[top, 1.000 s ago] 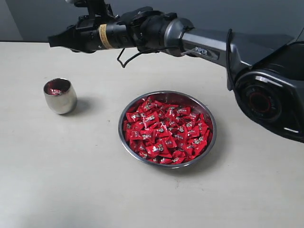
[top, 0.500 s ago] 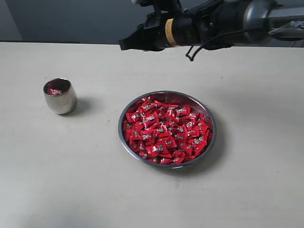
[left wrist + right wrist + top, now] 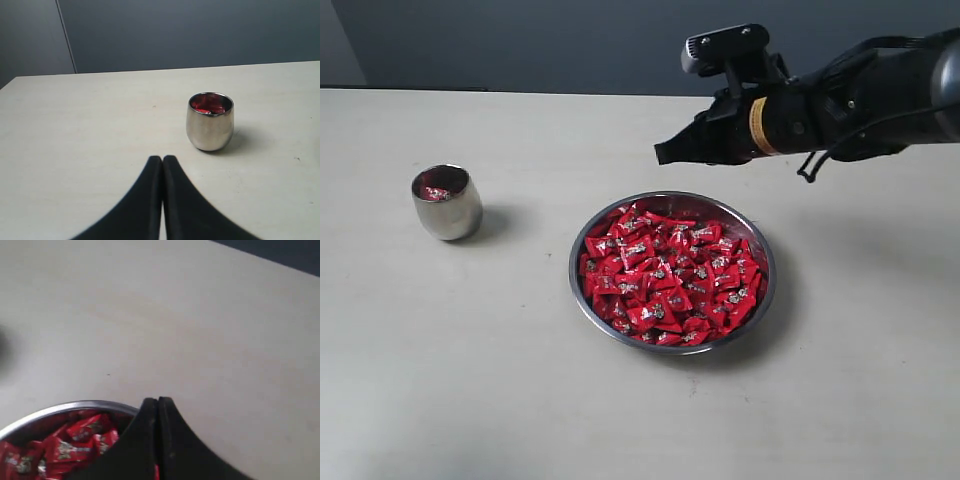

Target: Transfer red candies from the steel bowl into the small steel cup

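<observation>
My right gripper (image 3: 663, 153) is fully closed w/ nothing in it, above the far rim of the bowl (image 3: 715, 203) — candies (image 3: 670, 275) lie inside, cup (image 3: 447, 203) well apart at left. Descending closed, I could push candies out

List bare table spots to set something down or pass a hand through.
Free: the strip between the small steel cup and the steel bowl; the wide table stretch on the camera side of both. Crowded: the bowl, packed with red candies, and its far rim, where the right hand hangs.
</observation>
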